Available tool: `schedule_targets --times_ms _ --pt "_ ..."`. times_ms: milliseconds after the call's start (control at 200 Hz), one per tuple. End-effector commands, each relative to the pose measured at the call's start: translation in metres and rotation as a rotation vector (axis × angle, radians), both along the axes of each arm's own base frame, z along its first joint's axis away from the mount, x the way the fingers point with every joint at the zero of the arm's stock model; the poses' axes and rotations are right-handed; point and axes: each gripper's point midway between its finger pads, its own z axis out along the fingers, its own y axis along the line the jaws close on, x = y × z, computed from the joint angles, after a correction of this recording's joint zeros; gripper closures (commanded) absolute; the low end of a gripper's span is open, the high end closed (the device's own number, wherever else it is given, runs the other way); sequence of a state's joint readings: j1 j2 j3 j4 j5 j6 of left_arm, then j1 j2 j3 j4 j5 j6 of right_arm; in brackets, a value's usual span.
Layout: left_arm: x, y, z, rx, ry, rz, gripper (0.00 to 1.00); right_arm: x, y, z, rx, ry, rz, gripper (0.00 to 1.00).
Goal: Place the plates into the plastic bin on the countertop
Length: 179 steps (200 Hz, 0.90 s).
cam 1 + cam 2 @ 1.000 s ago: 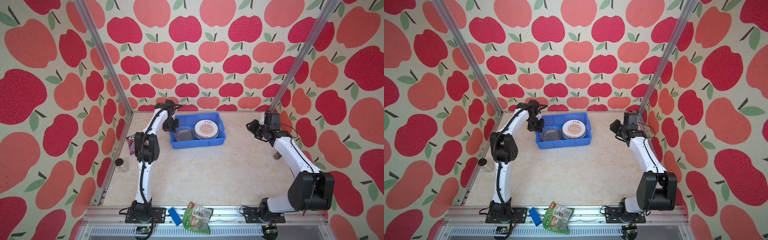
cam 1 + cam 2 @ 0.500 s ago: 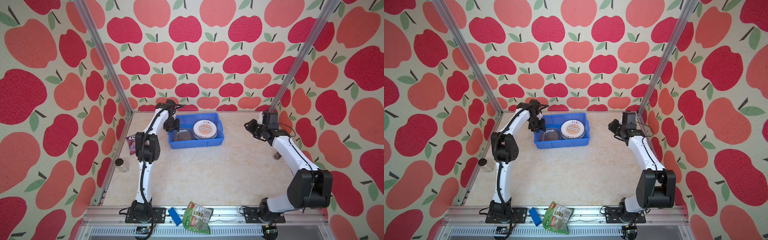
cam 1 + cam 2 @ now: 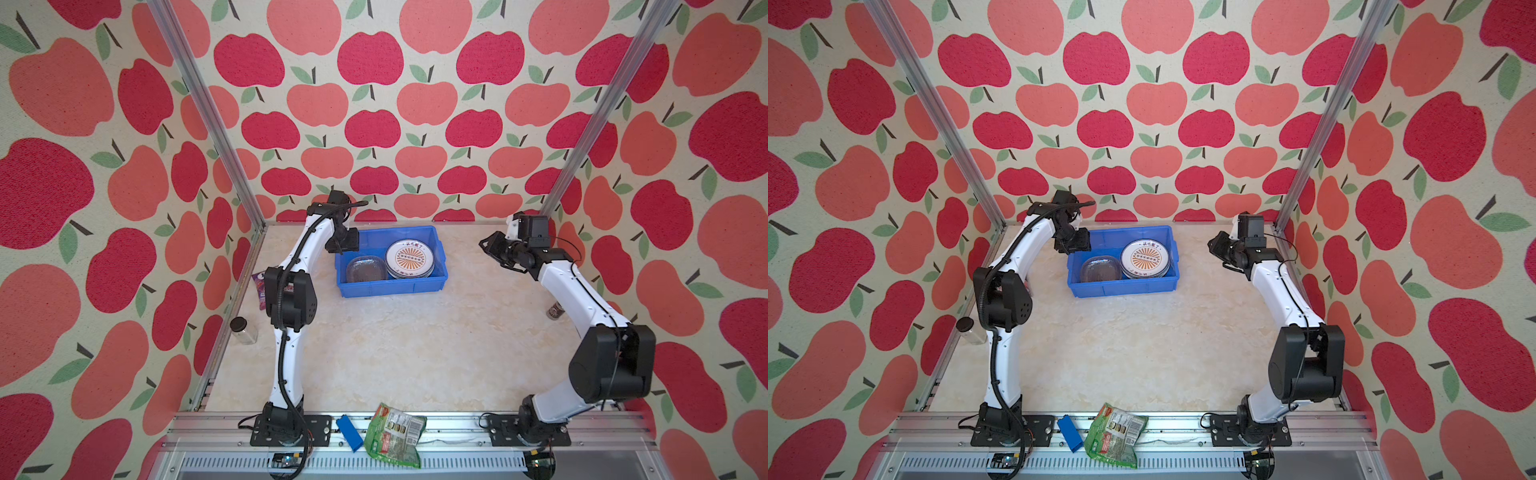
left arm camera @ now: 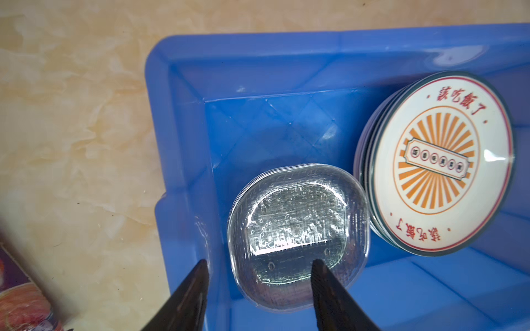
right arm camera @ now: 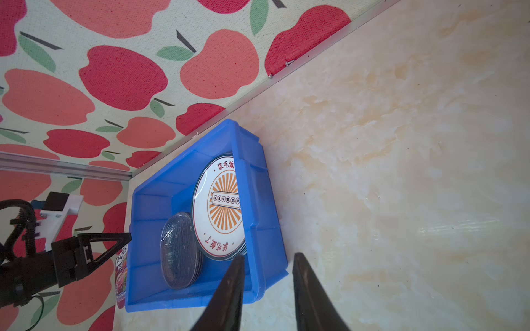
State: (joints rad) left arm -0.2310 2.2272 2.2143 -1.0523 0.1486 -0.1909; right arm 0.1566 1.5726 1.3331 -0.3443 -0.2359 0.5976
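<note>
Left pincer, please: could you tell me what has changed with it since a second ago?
The left pincer opened, letting go of the glass plate, which now lies in the blue bin. The right pincer drifted slightly toward the bin, open and empty. The sunburst plate stack and the bin shifted slightly left.

Likely lab cell: aluminium rails (image 3: 212, 124), apple-print walls (image 3: 415, 104), 2 robot arms (image 3: 577, 297).

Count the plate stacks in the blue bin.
2. A glass stack lies left in the blue bin in both top views; a round white stack, sunburst plate on top, right of it. Plates underneath are mostly hidden.
</note>
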Motion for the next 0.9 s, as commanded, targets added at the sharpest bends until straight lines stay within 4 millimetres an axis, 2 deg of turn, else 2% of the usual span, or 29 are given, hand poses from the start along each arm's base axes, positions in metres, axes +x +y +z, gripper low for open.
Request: schedule_targets --times_ms 0,105,215,325,440,500,585,625,810,870,890 --pt "0.014 -0.013 0.078 -0.040 -0.273 -0.029 0.35 -0.008 0.024 0.008 -0.087 -0.016 0.152 0.68" --pt "0.010 -0.011 0.112 -0.074 -0.405 -0.015 0.24 -0.014 0.039 0.011 -0.112 -0.049 0.209 0.68" --pt "-0.003 0.001 0.137 -0.071 -0.525 0.025 0.00 -0.020 0.046 0.011 -0.152 -0.082 0.232 0.68" --pt "-0.018 0.022 0.150 -0.034 -0.608 0.092 0.01 -0.022 0.044 0.008 -0.188 -0.095 0.226 0.68" --pt "-0.034 0.052 0.147 0.045 -0.651 0.181 0.01 -0.023 0.038 0.004 -0.230 -0.103 0.215 0.67" --pt "-0.045 0.064 0.143 0.089 -0.672 0.189 0.01 -0.023 0.035 0.002 -0.255 -0.115 0.215 0.52" --pt "-0.063 0.085 0.135 0.162 -0.708 0.245 0.01 -0.024 0.030 -0.005 -0.294 -0.109 0.213 0.16" --pt "-0.071 0.094 0.131 0.175 -0.718 0.271 0.01 -0.024 0.028 -0.007 -0.309 -0.100 0.215 0.02" --pt "-0.110 0.105 0.117 0.193 -0.914 0.237 0.01 -0.027 0.014 -0.021 -0.377 -0.090 0.172 0.01" --pt "-0.124 0.113 0.115 0.208 -0.989 0.253 0.01 -0.028 0.009 -0.021 -0.393 -0.115 0.152 0.01" --pt "-0.132 0.118 0.120 0.215 -1.022 0.271 0.01 -0.029 0.007 -0.021 -0.399 -0.126 0.146 0.01"
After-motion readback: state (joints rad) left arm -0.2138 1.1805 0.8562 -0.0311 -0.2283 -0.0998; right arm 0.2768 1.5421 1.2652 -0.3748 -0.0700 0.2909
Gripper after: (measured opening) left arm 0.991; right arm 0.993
